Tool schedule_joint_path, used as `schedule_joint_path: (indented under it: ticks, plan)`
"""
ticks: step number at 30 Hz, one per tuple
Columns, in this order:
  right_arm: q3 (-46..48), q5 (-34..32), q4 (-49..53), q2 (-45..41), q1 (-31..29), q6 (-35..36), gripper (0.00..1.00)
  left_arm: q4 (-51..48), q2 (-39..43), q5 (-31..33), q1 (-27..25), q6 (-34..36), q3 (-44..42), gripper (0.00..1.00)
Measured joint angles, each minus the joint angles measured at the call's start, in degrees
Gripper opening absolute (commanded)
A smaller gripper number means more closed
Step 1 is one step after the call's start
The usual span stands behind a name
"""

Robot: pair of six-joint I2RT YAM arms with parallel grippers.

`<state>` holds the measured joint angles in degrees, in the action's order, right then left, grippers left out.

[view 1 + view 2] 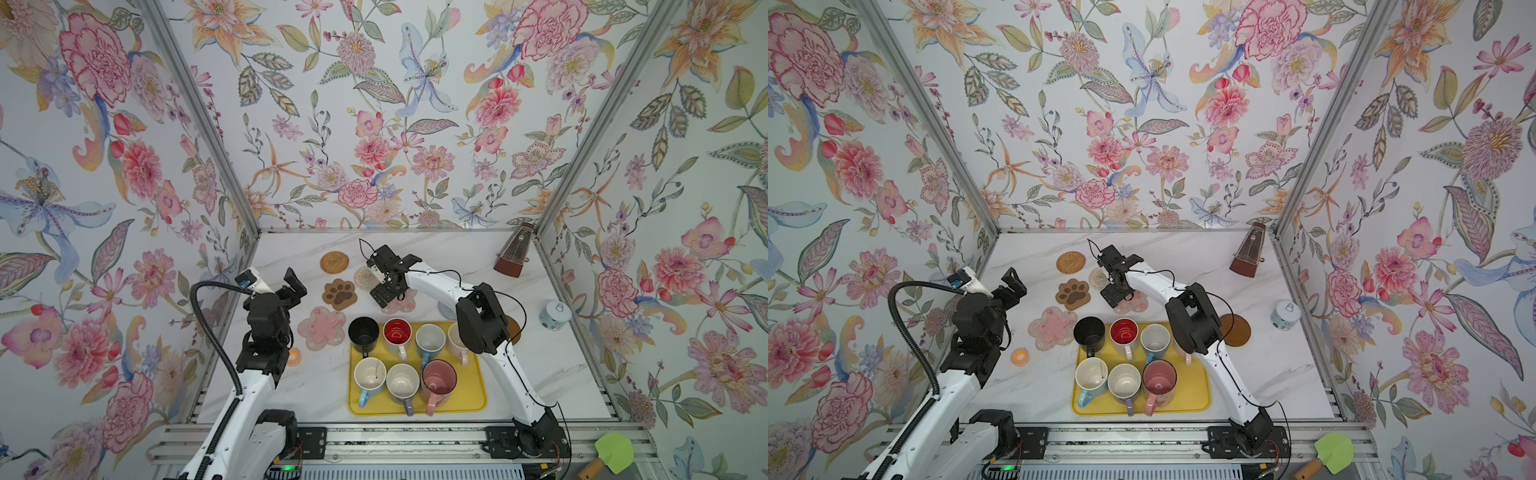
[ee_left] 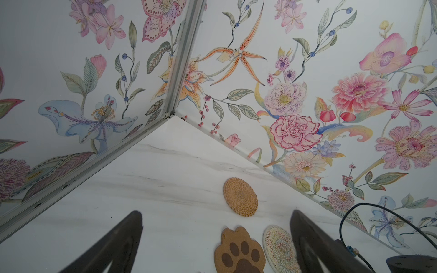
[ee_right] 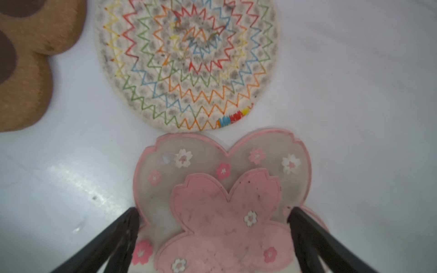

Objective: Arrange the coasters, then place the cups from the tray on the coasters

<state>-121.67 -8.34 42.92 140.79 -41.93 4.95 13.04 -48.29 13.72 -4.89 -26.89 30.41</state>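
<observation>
The yellow tray point(image 1: 478, 397) holds several cups, among them a black one point(image 1: 363, 332), a red-inside one point(image 1: 397, 332) and a taller pink one point(image 1: 439, 376). The coasters lie behind it: woven tan point(image 1: 334, 262), cream point(image 3: 186, 63), brown paw point(image 1: 339, 294), a pink flower point(image 1: 321, 328), and a dark brown disc point(image 1: 1234, 330). A grey-blue one point(image 1: 445, 311) peeks from under the right arm. My right gripper point(image 3: 214, 210) is open, low over a second pink flower coaster point(image 3: 222, 179), one finger at each side of it. Raised at the left, my left gripper point(image 1: 296, 286) is open and empty.
A brown metronome point(image 1: 513, 253) stands at the back right and a small white lidded jar point(image 1: 555, 314) at the right wall. A small orange ring point(image 1: 294, 356) lies left of the tray. Flowered walls close in three sides. A green spatula point(image 1: 613, 453) lies off the table's front right.
</observation>
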Motion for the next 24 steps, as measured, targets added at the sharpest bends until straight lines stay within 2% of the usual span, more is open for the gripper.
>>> schedule_joint_path:
  ticks: [10, 15, 17, 21, 24]
  plan:
    - [-7.21, 0.02, -0.22, 4.35, 5.31, -0.04, 0.99, -0.22, 0.00, 0.00, 0.00, -0.02, 0.63, 0.99]
    - [-7.13, 1.92, 0.11, 3.58, 7.98, -1.38, 0.99, -0.24, -0.02, -0.02, 0.00, -0.11, 0.66, 0.99]
    - [-3.78, 2.69, -0.63, 0.90, 8.79, -2.34, 0.99, -0.24, -0.02, -0.04, 0.00, -0.22, 0.63, 0.99]
    - [8.66, 3.61, -2.97, -10.38, 9.53, -4.37, 0.99, -0.26, -0.04, -0.02, 0.00, -0.57, 0.66, 0.99]
    - [14.25, 4.83, -5.20, -17.53, 9.66, -5.97, 0.99, -0.24, -0.48, -0.02, 0.00, -0.68, 0.66, 0.99]
